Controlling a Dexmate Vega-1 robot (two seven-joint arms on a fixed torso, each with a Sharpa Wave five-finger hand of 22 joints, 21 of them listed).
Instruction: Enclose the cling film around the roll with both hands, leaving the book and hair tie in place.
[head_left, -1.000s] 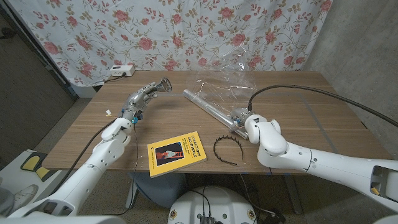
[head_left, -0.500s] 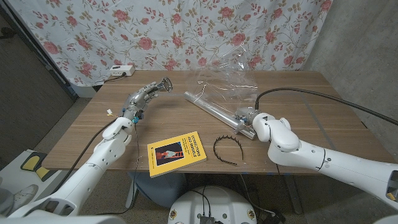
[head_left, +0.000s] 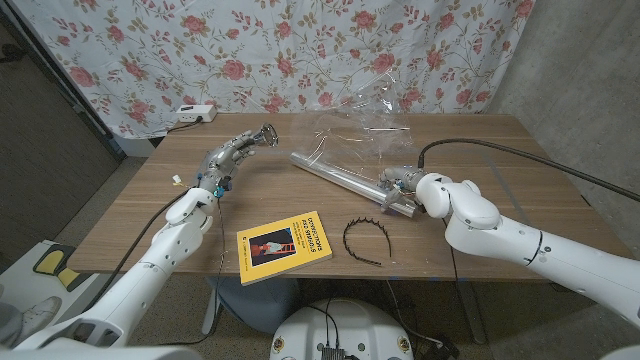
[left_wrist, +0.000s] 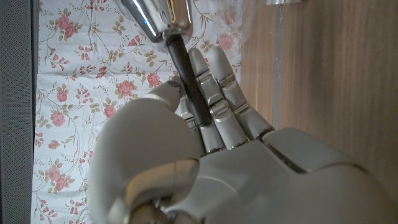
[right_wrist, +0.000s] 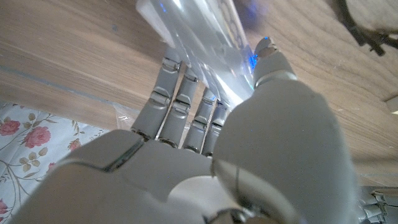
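Right hand of mine gripped the near end of the roll, fingers behind the clear tube and thumb in front. My left hand hovered over the table's left side, well apart from the roll, fingers extended and close together; the dark handle of a shiny metal tool lay in them. The roll lay slantwise, its long axis running from my right hand back and to the left, so its free far end pointed roughly toward my left hand. The cling film billowed loose behind the roll, toward the floral curtain. I judged that my left hand had to travel right to reach the far end or the film. The book and hair tie lay near the front edge, the hair tie just in front of my right hand, neither in that path.
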